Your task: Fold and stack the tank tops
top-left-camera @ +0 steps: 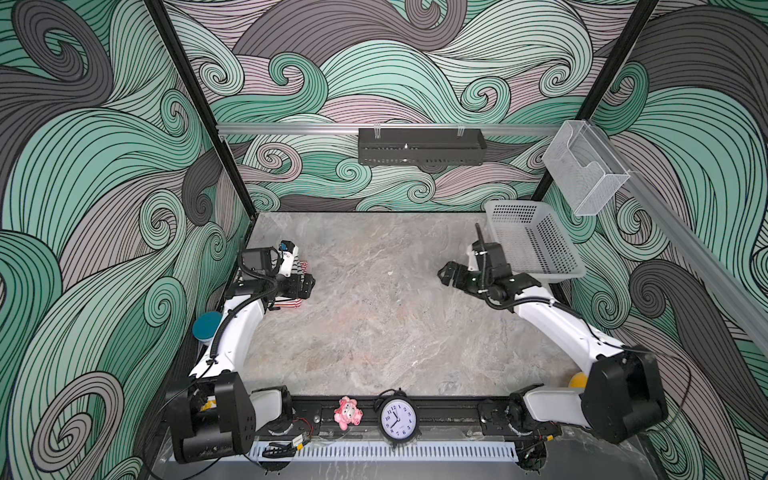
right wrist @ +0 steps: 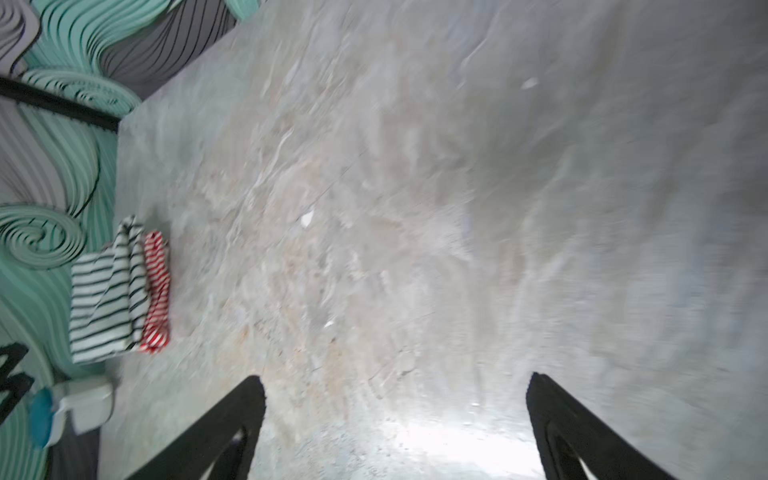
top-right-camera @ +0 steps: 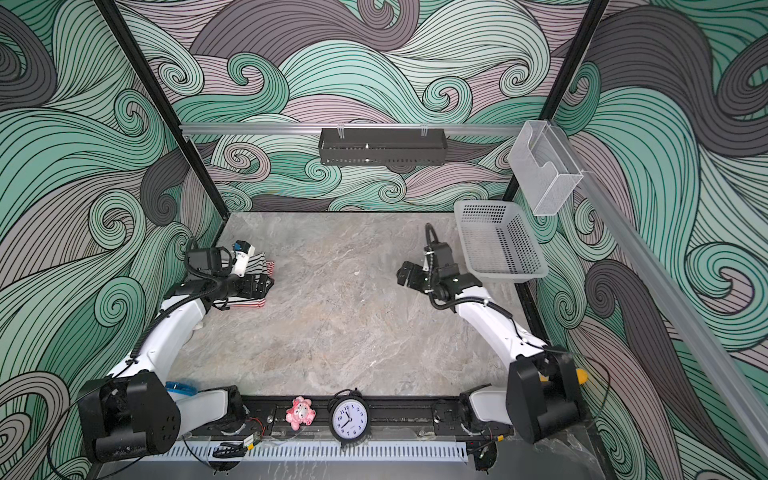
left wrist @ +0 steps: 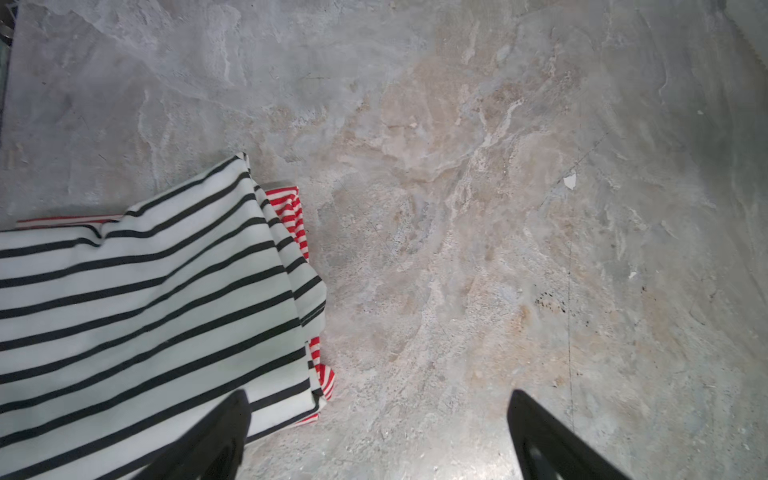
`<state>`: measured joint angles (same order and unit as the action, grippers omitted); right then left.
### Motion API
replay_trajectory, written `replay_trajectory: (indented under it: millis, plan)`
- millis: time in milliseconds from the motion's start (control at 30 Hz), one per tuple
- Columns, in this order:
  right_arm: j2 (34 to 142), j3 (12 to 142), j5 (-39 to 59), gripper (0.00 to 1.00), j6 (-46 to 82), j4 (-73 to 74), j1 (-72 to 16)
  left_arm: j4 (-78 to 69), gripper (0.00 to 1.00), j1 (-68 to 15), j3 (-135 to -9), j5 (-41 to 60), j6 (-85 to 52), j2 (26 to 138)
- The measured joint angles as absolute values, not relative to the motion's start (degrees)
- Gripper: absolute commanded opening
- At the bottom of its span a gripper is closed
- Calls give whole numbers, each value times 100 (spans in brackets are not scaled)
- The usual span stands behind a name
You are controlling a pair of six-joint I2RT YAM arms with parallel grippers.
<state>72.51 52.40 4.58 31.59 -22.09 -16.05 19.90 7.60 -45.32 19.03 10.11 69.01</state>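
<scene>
rail of black metal [top-left-camera: 440, 409] along the front edge carries a round black-rimmed alarm clock [top-left-camera: 398, 419] with a white face, and a small pink plush pig [top-left-camera: 348, 412] just beside it on the left. beyond the rail, the grey marble-patterned tabletop [top-left-camera: 374, 332] lies bare through its whole middle, leaving wide room between the two arms. the left gripper [top-left-camera: 304, 286] hangs over the table's left edge with its jaws spread wide and nothing between them. in the left wrist view one black finger [left wrist: 232, 415] crosses the near corner of the cloth and the other sits over bare marble, so it grips nothing. the stack lies right under and beside this gripper, close against the left wall. the black-and-white wide-striped tank top [left wrist: 145, 299] is folded on top. the red-and-white narrow-striped tank top [left wrist: 291, 208] is folded beneath, its edge peeping out on the side facing the table's middle. the right gripper [top-left-camera: 448, 274] hovers well apart from them on the right side, jaws just as wide over bare marble and grasping nothing. its wrist view is blurred, yet shows both tops far across the table. behind that wrist, at the far right corner, sits a white perforated plastic basket [top-left-camera: 536, 245]. on the back wall hangs a black perforated metal shelf [top-left-camera: 422, 146].
</scene>
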Motion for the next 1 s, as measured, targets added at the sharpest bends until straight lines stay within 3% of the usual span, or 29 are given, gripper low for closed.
replay_trajectory:
  millis: [267,467,667,1000]
  plan:
    - [6121,4289,-996,99,2482,-2349,-305,-403,99,696,-3256,1953,401,7649]
    - [6027,3168,-1745,99,2112,-1468,-106,-2001,99,650,-2589,1555,213,7747]
    - [6069,2110,-1765,99,1406,519,-106,-3350,99,550,-2429,1288,217,8246]
    - [7384,2032,-1109,99,530,3033,-104,-3837,99,543,-2434,1063,193,8707]
